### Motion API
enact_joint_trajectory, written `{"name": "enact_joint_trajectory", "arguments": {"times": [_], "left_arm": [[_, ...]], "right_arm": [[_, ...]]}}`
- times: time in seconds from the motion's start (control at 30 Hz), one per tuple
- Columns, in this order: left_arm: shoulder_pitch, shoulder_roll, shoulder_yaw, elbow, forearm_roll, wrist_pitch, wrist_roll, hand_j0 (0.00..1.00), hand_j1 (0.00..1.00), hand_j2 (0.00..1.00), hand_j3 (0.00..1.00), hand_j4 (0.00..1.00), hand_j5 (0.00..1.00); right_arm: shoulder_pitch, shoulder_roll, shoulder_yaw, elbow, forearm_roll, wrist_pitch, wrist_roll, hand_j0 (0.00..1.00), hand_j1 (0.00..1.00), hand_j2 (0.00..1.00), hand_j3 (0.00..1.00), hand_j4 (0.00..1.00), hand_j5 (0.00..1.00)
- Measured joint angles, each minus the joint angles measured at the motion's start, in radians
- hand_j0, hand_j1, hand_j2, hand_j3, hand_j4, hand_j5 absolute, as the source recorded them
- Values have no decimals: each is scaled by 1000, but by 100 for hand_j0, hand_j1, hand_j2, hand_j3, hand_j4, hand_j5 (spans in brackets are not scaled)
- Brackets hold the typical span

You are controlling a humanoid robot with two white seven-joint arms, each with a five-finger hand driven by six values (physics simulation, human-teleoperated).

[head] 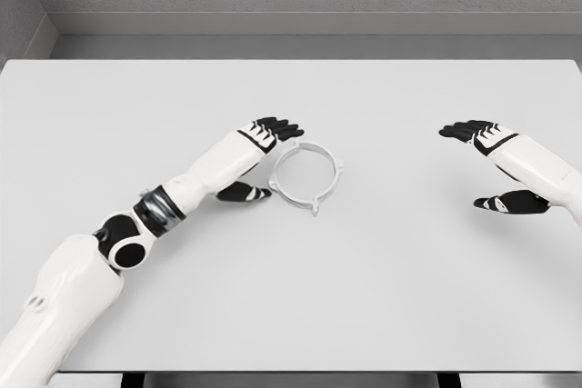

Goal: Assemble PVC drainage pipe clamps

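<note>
- The left hand (259, 156) lies just left of the white pipe clamp ring (306, 176), fingers spread wide and thumb apart, gripping nothing.
- The pipe clamp ring lies flat on the white table (382, 297), near its middle.
- The right hand (491, 165) hovers well right of the ring, fingers wide, empty.

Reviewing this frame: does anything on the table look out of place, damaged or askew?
Nothing stands out. The white pipe clamp ring lies flat and whole on the table, just beside the left hand, whose fingers are open and not gripping it. The right hand hovers open, well off to the right.
</note>
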Motion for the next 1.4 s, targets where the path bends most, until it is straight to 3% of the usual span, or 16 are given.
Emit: {"name": "enact_joint_trajectory", "arguments": {"times": [1.4], "left_arm": [[-14, -49, 3, 48, -31, 0, 0, 100, 100, 100, 100, 100, 100]], "right_arm": [[-2, 0, -3, 0, 0, 0, 0, 100, 100, 100, 100, 100, 100]]}}
